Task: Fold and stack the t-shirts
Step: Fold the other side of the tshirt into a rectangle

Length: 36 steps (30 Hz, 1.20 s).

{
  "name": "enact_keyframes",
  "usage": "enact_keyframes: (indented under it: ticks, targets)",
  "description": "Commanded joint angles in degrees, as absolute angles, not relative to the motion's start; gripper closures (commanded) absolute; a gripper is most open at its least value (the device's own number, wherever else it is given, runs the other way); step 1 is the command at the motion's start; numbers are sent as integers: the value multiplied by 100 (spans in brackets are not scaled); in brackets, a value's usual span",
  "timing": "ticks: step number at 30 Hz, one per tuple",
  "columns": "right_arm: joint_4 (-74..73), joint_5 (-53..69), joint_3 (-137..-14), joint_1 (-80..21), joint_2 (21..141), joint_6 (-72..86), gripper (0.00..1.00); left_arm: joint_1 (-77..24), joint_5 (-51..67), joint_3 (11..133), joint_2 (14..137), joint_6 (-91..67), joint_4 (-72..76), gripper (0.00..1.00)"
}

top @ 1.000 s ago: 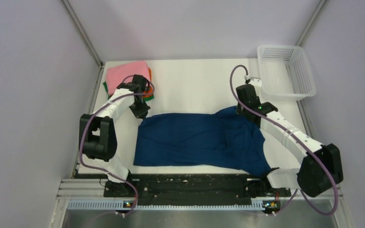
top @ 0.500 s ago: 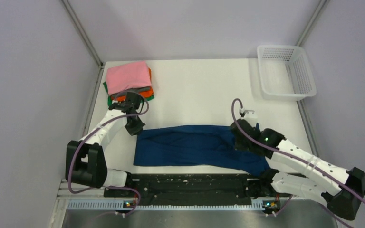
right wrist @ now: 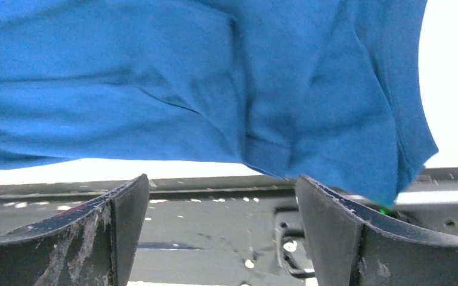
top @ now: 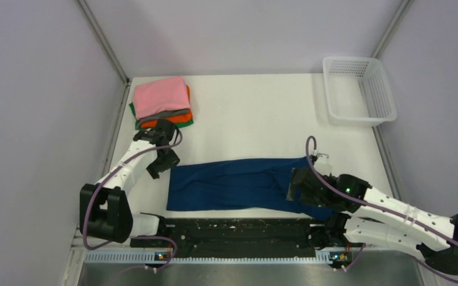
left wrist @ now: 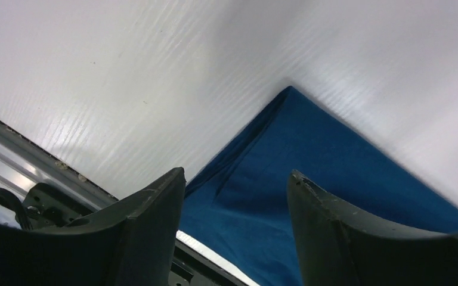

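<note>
Navy t-shirt [top: 232,183]: folded into a long band, lying flat on the white table [top: 256,119] near the arms' bases.
Left gripper [left wrist: 235,176]: fingers spread, empty, just beside the band's far-left corner.
Right gripper [right wrist: 222,179]: fingers spread wide over the band's right end (nothing pinched).
Folded stack [top: 161,104]: pink on top, far-left corner.

A white plastic mesh basket [top: 358,89] stands upright well beyond the right gripper [top: 294,186] and to its right, at the far right corner of the white table [top: 250,113]. A black base plate [top: 238,229], dotted with small white specks, runs along the near side of both grippers. A toothed metal rail [top: 214,256] lies just nearer than it. Pale lilac walls [top: 36,89] stand outside the left gripper [top: 161,165], behind the table, and past the basket.
</note>
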<state>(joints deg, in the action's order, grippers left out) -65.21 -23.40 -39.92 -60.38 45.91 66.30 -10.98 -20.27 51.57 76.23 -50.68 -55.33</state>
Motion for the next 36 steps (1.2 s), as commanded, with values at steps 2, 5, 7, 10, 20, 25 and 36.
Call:
enact_keyframes:
  ticks: [2, 5, 7, 10, 20, 25, 36]
  targets:
    - [-5485, -3020, -4350, -6037, 4051, 5833, 2, -1099, -1561, 5833, 7076, -4956, -5768, 27]
    - [-4703, -2786, -4231, -5667, 4264, 5204, 1, -1107, -651, 5617, 6779, -4653, -5165, 16]
    - [-4159, -2404, -4095, -5106, 4615, 4774, 1, -1133, 203, 5340, 6734, -4517, -4613, 12]
    - [-3102, -1589, -3805, -4117, 5166, 4123, 1, -1261, 1106, 4985, 7046, -4462, -3920, 11]
    - [-1748, -1170, -3830, -3670, 7133, 2915, 4, -1567, 591, 4576, 8200, -4533, -3665, 11]
    - [-1805, -347, -3717, -3704, 7188, 2964, 8, -1546, 268, 4519, 8444, -4556, -3784, 10]
    - [-2151, 1390, -3465, -5626, 6060, 3919, 6, -1546, 162, 4659, 8499, -4566, -3805, 10]
